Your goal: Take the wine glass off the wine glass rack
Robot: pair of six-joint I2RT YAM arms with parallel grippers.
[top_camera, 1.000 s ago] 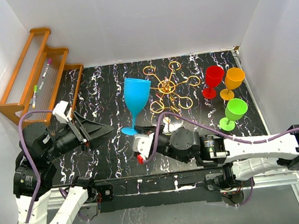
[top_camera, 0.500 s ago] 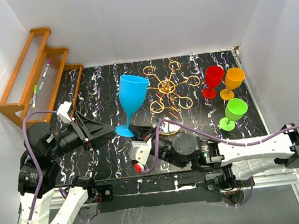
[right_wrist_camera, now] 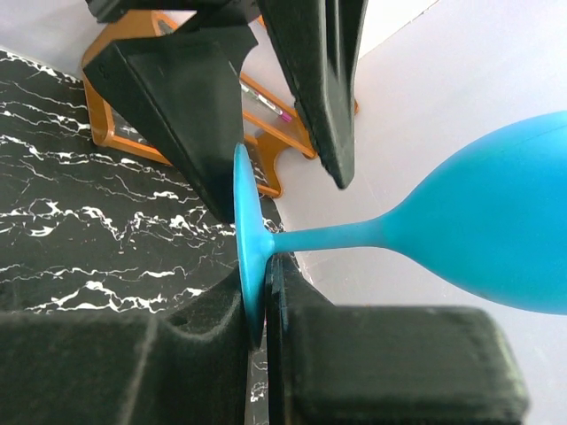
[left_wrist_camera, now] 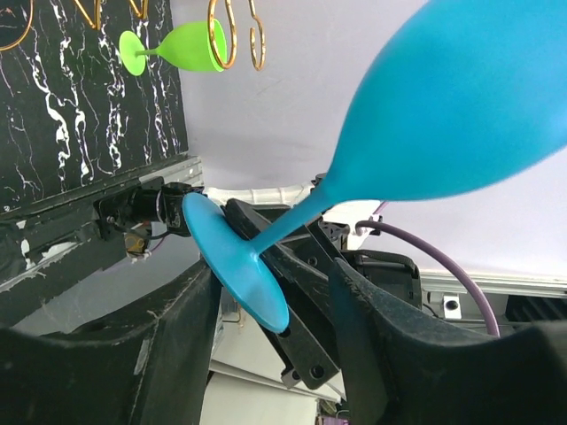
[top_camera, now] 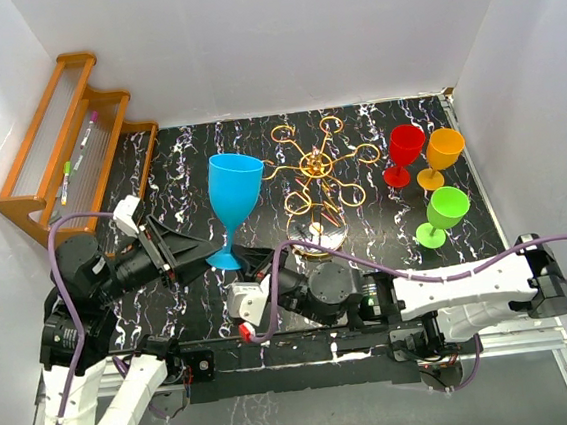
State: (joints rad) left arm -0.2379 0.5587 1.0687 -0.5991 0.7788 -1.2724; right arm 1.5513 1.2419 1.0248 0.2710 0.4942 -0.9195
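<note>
Beside the rack (top_camera: 311, 168), glass (top_camera: 233, 184) aloft, apart.

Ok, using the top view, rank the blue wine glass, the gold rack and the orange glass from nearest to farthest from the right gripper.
1. blue wine glass: its foot is pinched in the right gripper, at the table's front.
2. gold rack: mid-table, behind the gripper.
3. orange glass: far right, near the back corner.
</note>
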